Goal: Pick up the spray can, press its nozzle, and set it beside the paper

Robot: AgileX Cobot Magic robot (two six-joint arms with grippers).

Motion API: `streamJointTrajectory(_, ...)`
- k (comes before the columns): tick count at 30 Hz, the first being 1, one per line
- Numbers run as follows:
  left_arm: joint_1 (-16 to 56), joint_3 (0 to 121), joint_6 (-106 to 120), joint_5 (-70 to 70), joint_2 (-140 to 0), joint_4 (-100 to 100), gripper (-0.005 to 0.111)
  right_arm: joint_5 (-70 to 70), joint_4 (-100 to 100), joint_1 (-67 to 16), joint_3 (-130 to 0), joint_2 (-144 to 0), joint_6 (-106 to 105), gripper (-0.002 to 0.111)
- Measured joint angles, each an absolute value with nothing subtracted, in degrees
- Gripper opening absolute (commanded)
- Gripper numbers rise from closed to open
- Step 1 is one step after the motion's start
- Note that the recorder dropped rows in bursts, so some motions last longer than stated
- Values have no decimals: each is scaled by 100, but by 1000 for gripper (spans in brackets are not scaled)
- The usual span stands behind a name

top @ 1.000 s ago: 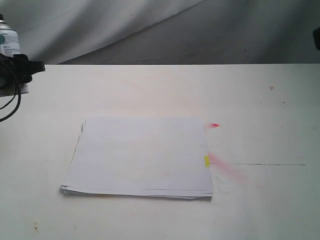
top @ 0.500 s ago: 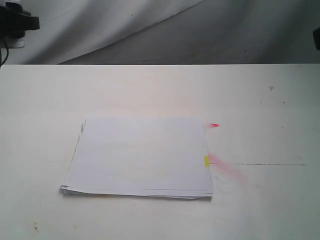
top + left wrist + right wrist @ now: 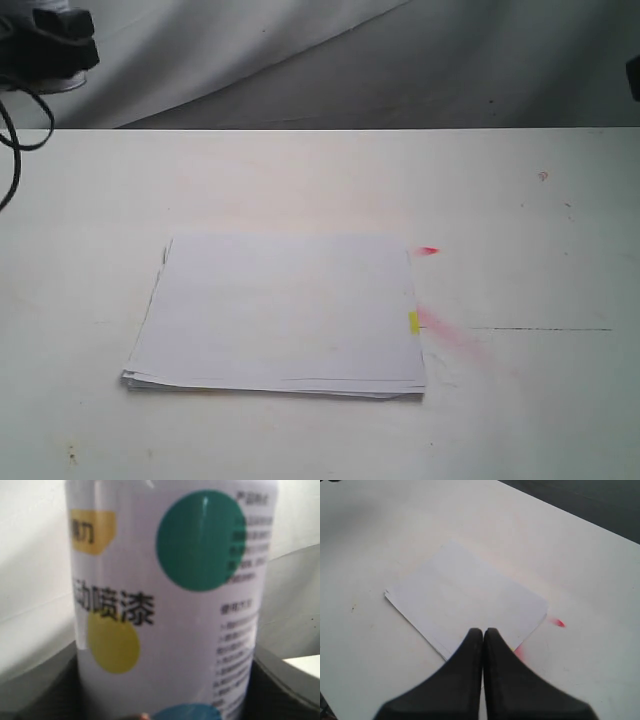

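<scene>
The paper (image 3: 280, 310) lies flat near the middle of the white table (image 3: 540, 420), its sheets slightly fanned along the left and near edges. A small yellow tab (image 3: 413, 322) sits on its right edge. Open table surface runs on every side of the stack: broad to the left, right and far side, narrower toward the near edge.

The left gripper (image 3: 50, 45) hangs high at the far left corner of the exterior view, above the table's far edge and well apart from the paper. Its dark fingers (image 3: 35, 690) clamp the spray can (image 3: 165, 605) on both sides; the can is upright, and its white label with teal and yellow dots fills the left wrist view. A black cable (image 3: 14, 140) loops below this gripper.

The right gripper (image 3: 483, 632) is pressed together with nothing between its fingers, and hangs above the table well off to the right of the paper.

A small red spot (image 3: 428, 250) lies just beside the paper's far right corner. A pink smear (image 3: 455, 340) starts at the tab, and a thin dark line (image 3: 550, 329) runs right from it. Nothing stands on the table between the left gripper and the paper.
</scene>
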State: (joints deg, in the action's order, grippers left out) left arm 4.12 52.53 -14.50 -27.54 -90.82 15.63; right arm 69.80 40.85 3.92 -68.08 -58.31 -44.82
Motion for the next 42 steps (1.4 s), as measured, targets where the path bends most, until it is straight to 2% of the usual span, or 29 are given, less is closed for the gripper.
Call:
streamJointTrajectory(9, 399, 4161, -739, -4543, -10159, 1176, 0, 6980, 4085, 392, -6808, -5831, -4482, 0)
streamJointTrajectory(30, 399, 4112, -322, -6039, -12330, 506, 0, 6980, 4085, 392, -6808, -5831, -4482, 0)
streamJointTrajectory(42, 399, 4122, -297, -6713, -12630, 272, 0, 6980, 4085, 392, -6808, -5831, -4482, 0)
